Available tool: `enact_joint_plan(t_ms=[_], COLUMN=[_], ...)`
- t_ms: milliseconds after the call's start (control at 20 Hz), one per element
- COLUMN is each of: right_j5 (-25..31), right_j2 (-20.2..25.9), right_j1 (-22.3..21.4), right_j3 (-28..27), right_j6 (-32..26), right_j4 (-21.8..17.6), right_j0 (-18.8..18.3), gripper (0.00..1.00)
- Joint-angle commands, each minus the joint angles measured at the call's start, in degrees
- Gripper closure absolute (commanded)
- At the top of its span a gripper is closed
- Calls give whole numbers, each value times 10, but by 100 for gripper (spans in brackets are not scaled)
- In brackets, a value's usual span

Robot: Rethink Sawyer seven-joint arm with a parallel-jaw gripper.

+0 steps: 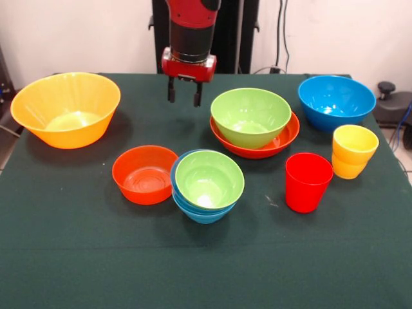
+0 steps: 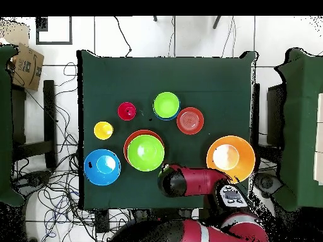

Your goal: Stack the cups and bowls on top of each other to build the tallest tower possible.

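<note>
Bowls and cups stand spread over the green desk (image 1: 64, 257); there is no tall tower. In the front view, a big green bowl (image 1: 250, 116) sits inside a flat red-orange bowl (image 1: 283, 138) near the middle. A smaller green bowl (image 1: 209, 178) is nested in a blue bowl (image 1: 199, 214) closer to the camera, and just beside it on the left stands a small red-orange bowl (image 1: 145, 174). A large orange-yellow bowl (image 1: 65, 108) is at far left, a large blue bowl (image 1: 336, 102) at far right. The yellow cup (image 1: 353, 150) and red cup (image 1: 308, 181) stand upright near each other on the right. The gripper (image 1: 184, 93) hangs above the desk behind the bowls, its fingers (image 1: 172, 91) apart and holding nothing.
</note>
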Motion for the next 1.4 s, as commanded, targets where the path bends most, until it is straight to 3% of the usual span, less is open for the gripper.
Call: enact_joint_plan(t_ms=[50,500,1400], right_j5=[-26,-4,-41], right_j2=[38,40,14], right_j1=[-13,-41,-13], right_j3=[8,14,8], right_j6=[87,89,104], right_j4=[31,57,92], right_j0=[39,55,95], gripper=[0,0,0])
